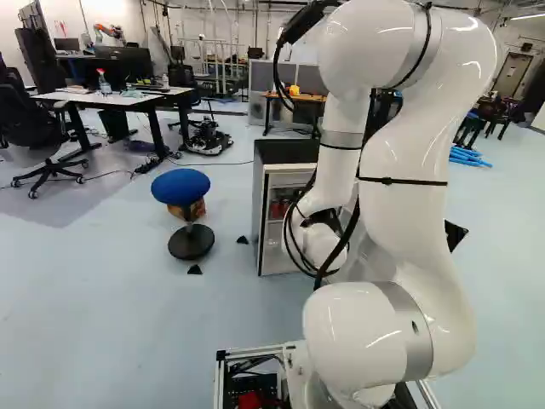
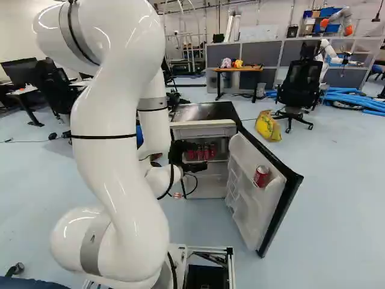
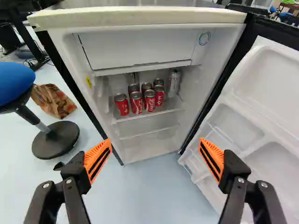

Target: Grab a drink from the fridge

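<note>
Bright light fills the room; a ceiling light [image 1: 528, 16] shows at the upper right of the left base view. White glare streaks the glossy arm [image 2: 114, 180], while soft shade dims the inside of the fridge [image 3: 135, 17].

In the wrist view, 4 front cans [image 3: 136, 103] partly hide rear cans [image 3: 146, 86]; the edge crops the fridge door [image 3: 268, 116] and blue stool [image 3: 13, 85]. In the left base view, the arm [image 1: 396, 213] hides part of the fridge [image 1: 266, 226].
</note>
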Available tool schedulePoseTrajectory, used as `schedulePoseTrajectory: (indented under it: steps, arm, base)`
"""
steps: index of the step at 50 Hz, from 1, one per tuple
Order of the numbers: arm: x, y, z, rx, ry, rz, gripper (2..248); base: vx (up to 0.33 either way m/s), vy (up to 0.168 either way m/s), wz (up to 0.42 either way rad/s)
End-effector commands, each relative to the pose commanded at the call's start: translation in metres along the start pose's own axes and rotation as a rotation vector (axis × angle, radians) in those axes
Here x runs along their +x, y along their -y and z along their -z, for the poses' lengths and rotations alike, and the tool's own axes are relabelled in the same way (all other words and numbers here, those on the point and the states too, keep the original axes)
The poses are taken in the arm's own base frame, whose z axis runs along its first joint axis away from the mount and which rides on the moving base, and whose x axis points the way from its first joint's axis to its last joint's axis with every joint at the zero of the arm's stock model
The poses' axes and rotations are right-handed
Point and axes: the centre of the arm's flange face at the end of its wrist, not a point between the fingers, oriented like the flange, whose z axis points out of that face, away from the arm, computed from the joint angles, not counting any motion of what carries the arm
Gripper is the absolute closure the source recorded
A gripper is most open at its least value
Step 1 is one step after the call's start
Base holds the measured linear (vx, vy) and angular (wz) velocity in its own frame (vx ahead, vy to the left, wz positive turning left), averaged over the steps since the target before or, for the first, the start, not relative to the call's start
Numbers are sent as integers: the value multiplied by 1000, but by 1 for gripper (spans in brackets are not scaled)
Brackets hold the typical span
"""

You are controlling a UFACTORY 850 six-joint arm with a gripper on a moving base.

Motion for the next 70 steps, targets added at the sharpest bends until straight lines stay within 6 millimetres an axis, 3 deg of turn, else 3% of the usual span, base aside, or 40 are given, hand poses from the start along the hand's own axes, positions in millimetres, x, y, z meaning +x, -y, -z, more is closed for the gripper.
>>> schedulePoseTrajectory:
  steps: [32,70]
  arm:
    - [-22,7,-26,39,28,22,3]
    - [-44,28,-59,242,-26,60,3]
  base:
    - [0,0,0]
    - [0,0,0]
